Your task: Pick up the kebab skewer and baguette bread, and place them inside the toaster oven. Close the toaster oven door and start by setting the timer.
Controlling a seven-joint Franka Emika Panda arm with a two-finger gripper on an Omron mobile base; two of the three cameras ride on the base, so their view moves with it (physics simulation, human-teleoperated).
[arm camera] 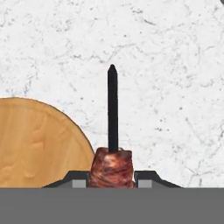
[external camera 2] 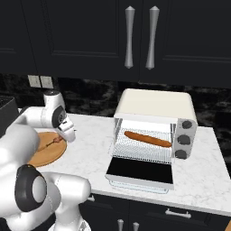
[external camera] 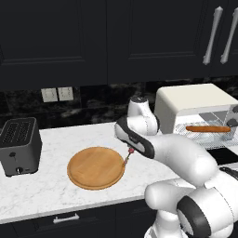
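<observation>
Clamped between the two dark finger tips of the gripper (arm camera: 112,180) is a reddish-brown meat chunk of the kebab skewer (arm camera: 112,131); the jaws stand narrow, one pressed to each side of the meat. From the chunk, the thin stick runs forward over the white marble counter (arm camera: 166,65), its pointed tip above bare stone. Beside the skewer lies the curved edge of a round wooden board (arm camera: 39,144).

From the left base camera, the skewer (external camera: 128,156) shows below the arm's wrist, at the right rim of the board (external camera: 95,167). A dark grey slot toaster (external camera: 18,145) stands well to the left of the board.

Farther along the counter, the cream-white toaster oven (external camera 2: 155,124) stands with its door (external camera 2: 140,170) folded down flat. The orange-brown baguette (external camera 2: 147,138) rests on the wire rack inside. Dark cabinets hang above.
</observation>
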